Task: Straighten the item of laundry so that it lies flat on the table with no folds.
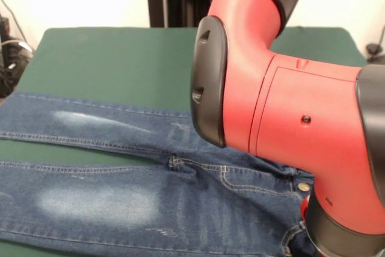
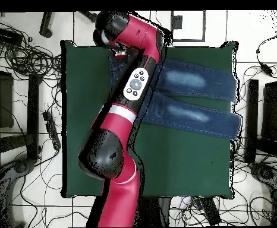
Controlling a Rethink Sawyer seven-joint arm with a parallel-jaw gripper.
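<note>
Arm (image 1: 289,106) fills right of front view, stretched over table (image 1: 108,58) and jeans' waist end. Jeans (image 1: 108,167) spread along table edge, legs side by side, slightly apart, pale patches up; brass button (image 1: 304,187) just beside arm. Gripper hidden behind arm, state: cannot tell.

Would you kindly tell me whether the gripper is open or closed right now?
Gripper: cannot tell, not in view; the arm hides it above the jeans.
</note>
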